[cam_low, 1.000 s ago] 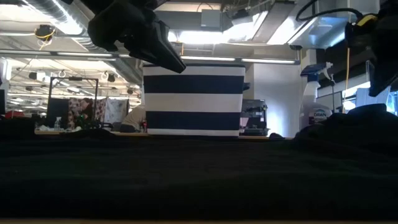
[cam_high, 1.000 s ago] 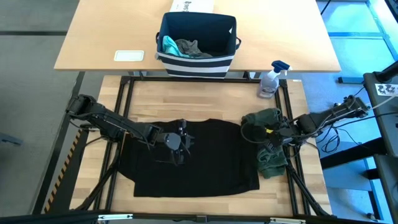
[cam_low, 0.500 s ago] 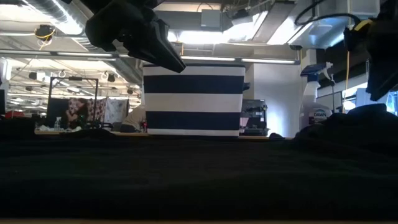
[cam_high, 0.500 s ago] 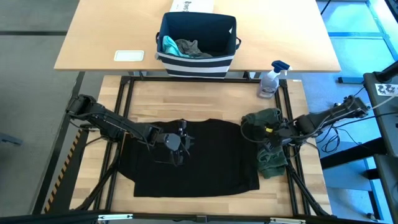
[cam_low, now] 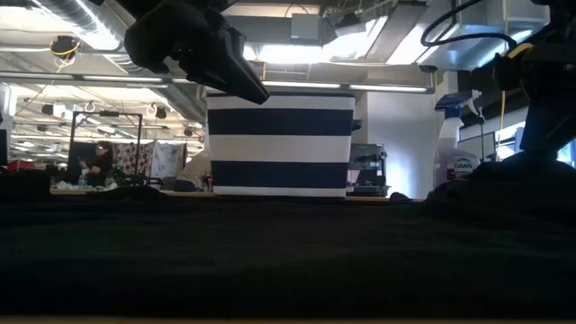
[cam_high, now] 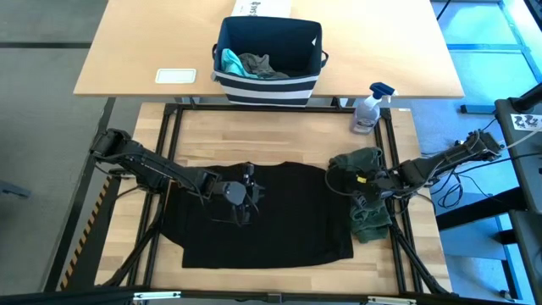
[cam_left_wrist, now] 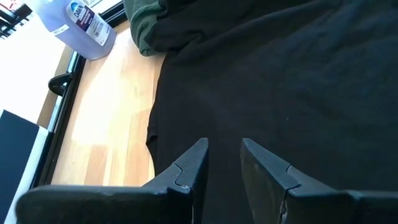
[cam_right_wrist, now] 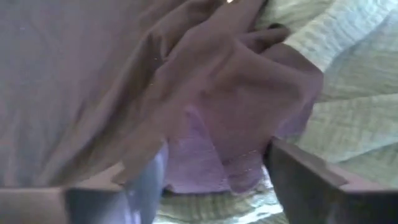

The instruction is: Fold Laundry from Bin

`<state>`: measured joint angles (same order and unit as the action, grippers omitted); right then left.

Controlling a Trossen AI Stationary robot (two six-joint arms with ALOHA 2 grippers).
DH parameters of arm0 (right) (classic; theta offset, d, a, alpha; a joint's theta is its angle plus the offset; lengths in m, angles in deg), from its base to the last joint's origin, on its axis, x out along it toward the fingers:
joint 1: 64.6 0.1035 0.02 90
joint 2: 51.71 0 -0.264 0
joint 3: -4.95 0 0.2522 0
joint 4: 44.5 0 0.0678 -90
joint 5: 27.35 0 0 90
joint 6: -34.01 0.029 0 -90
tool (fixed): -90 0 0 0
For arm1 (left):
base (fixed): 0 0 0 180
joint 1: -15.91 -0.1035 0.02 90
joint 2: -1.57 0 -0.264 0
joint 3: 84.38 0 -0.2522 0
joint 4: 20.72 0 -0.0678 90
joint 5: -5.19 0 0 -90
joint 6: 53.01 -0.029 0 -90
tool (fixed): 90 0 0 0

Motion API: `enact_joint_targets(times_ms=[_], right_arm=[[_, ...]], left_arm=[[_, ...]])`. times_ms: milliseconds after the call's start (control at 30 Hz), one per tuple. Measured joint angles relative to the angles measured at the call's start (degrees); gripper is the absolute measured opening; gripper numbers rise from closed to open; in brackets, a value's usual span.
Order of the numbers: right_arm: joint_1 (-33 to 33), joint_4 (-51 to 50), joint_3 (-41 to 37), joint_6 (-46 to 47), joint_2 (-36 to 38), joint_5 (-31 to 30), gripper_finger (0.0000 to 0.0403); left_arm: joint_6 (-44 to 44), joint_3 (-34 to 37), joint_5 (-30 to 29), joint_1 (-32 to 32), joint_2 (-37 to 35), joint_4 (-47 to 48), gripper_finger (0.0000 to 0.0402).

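Note:
A large black T-shirt (cam_high: 262, 216) lies spread flat on the wooden table. My left gripper (cam_high: 243, 196) hangs over its middle, open by a narrow gap, with nothing between the fingers (cam_left_wrist: 221, 165). At the shirt's right side lies a bunched olive-green piece (cam_high: 371, 216). My right gripper (cam_high: 359, 180) stands open low over it, pointing steeply down. The navy bin (cam_high: 269, 85) with white stripes stands on the far table. In it lie a teal piece (cam_high: 229, 61) and a grey piece (cam_high: 261, 64). My right gripper's open fingers (cam_right_wrist: 305, 177) stand on either side of a raised fold (cam_right_wrist: 230, 124) of the black T-shirt, coming from above. I cannot tell whether they touch the cloth. The olive-green piece lies bunched on the table.
A spray bottle (cam_high: 367, 110) stands at the table's far right corner. A white card (cam_high: 175, 75) lies on the far table left of the bin, and a white box (cam_high: 262, 7) stands behind it. Bare wood shows beyond the black shirt.
My right gripper has sunk a little toward the olive-green piece and rolled slightly. The black T-shirt and the olive-green piece lie as before.

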<state>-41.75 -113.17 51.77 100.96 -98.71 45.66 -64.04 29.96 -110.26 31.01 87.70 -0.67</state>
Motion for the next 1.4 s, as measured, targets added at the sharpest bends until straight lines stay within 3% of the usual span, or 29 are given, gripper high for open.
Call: enact_joint_targets(times_ms=[133, 267, 333, 700, 867, 1100, 1400], right_arm=[[-0.02, 1.19, 0.00, -2.29, 0.00, -0.05, 0.0163], [-0.02, 1.54, 0.00, -4.41, 0.00, -1.33, 0.0041], [0.00, 1.95, -0.02, -5.63, 0.00, -1.99, 0.0014], [0.00, 8.79, 3.35, -11.11, 0.76, -5.69, 0.0011], [-0.02, 8.81, 6.19, -13.62, 0.79, -7.09, 0.0006], [-0.11, 8.42, 6.38, -14.75, 0.76, -7.52, 0.0004], [-0.06, 2.03, 6.38, -11.54, 0.76, -7.03, 0.0049]], left_arm=[[-0.02, 0.00, 0.02, -0.04, 0.00, -1.78, 0.0090], [-0.05, 0.00, 1.77, -0.09, -0.02, -5.49, 0.0090], [-0.70, 0.00, 2.76, -0.07, -0.02, -6.73, 0.0090], [-3.92, 0.09, 5.44, -3.08, 1.35, -11.25, 0.0090], [-6.59, -0.14, 9.49, -5.93, 5.58, -18.87, 0.0090], [-7.74, -2.95, 11.29, -9.02, 10.52, -20.24, 0.0090], [-7.74, -4.48, 13.51, -9.94, 12.50, -19.93, 0.0090]])
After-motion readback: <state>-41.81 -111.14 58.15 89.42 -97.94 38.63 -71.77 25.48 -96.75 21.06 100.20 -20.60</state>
